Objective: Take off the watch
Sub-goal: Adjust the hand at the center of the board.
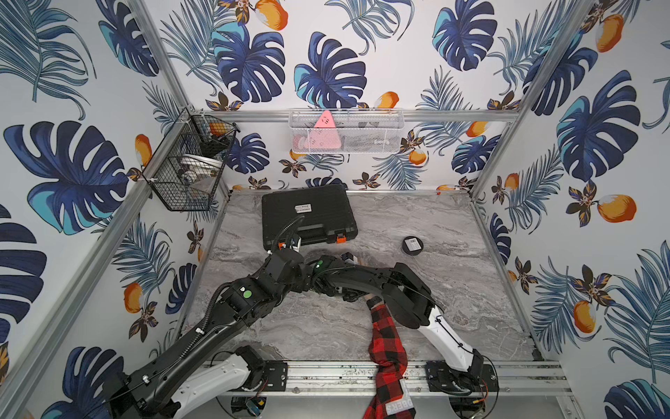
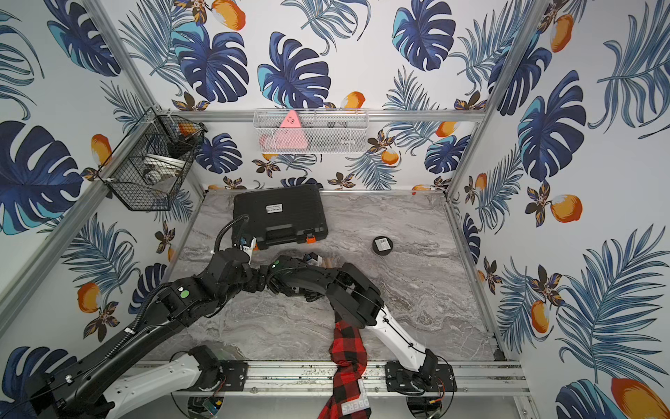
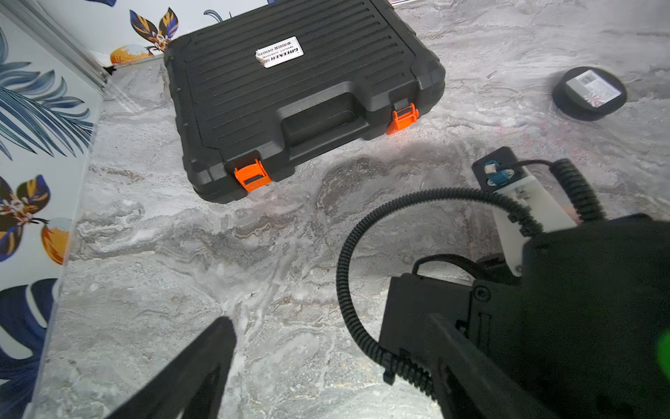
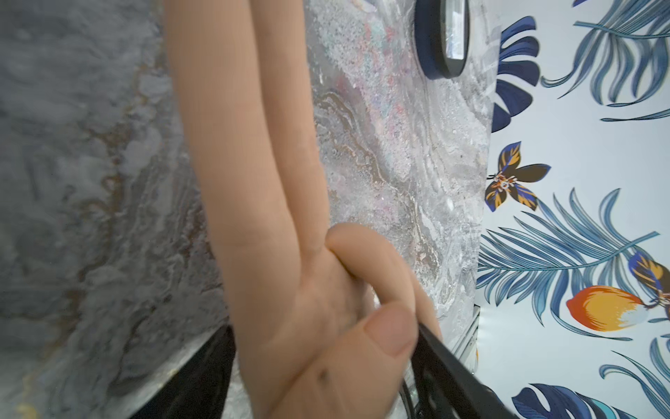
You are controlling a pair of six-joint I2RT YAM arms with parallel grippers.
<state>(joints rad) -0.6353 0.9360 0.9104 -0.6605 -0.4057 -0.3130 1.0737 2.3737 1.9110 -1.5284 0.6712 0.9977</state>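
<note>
1. Right wrist view: the right gripper (image 4: 326, 333) straddles the mannequin hand (image 4: 290, 283). Its black jaws are spread wide on either side of palm and thumb and clamp nothing. This spread probably leaves room to travel along the hand.
2. Watch: not discernible in any view. It is judged to sit at the wrist, between the hand and the plaid sleeve (image 1: 386, 337), where the right arm covers it in both top views.
3. Left gripper (image 3: 326, 326): the jaws are wide and empty above the table (image 1: 453, 290), just beside the right arm, likely placed to steady the forearm.
4. Materials: the hand is smooth, matte and flesh-toned, with two fingers straight and the others curled, a tapering form that a loosened strap should clear. The sleeve is soft red-and-black checked cloth. The tabletop is grey and marble-patterned.
5. Bystanders: a ribbed black hard case (image 1: 308, 217) with orange latches and a round black puck (image 1: 412, 245) with a white label both lie apart from the hand.
</note>
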